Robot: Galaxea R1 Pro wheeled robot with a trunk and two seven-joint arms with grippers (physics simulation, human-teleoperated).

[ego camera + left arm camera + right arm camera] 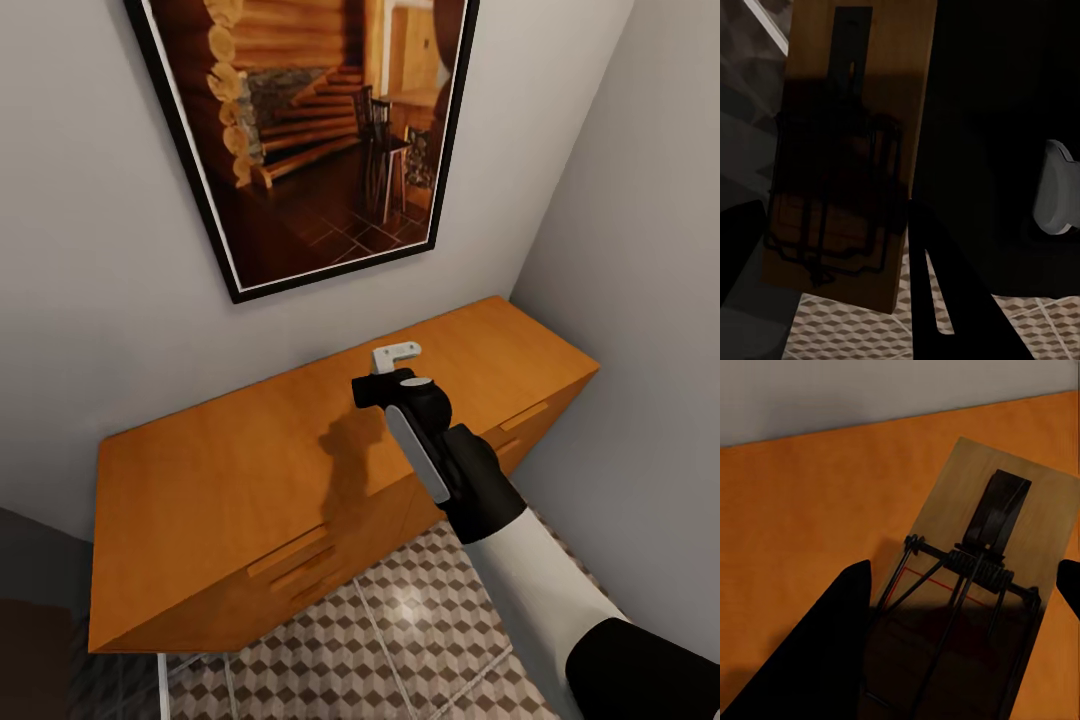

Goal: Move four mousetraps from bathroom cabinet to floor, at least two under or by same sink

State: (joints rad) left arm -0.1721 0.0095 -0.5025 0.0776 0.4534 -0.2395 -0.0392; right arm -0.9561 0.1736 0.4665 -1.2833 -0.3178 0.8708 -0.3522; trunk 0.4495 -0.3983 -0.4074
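Over the cabinet (250,470) top: right gripper (397,360), one. In the right wrist view the right gripper (952,622) has dark fingers (832,652) flanking one mousetrap, the first mousetrap (982,585), which is seen against the orange-brown top. The jaws stand either side of the board; whether they pinch it or only bracket it cannot be told. The board's far end points towards the wall (100,300) behind the cabinet.

Containers: one cabinet, with drawer fronts seen obliquely from above. All visible fronts sit flush, so nothing of their contents shows. Slim bar handles (290,550) are visible on both columns.

Beside the cabinet, above the bathroom floor (400,640): left gripper (840,277), one, in deep shade. It carries the second mousetrap (847,165), with the jaws closed against the board's sides. The board hangs upright, with cube-pattern tiles (855,330) below its lower edge.

Count: two mousetraps, one cabinet, two grippers and one framed picture (310,130) on the wall above the cabinet.

Edges and room: the cabinet's back edge meets the wall and its far end sits close to a side wall (640,250). The cabinet top is bare around the right gripper. Open tiled floor lies along the cabinet's front.
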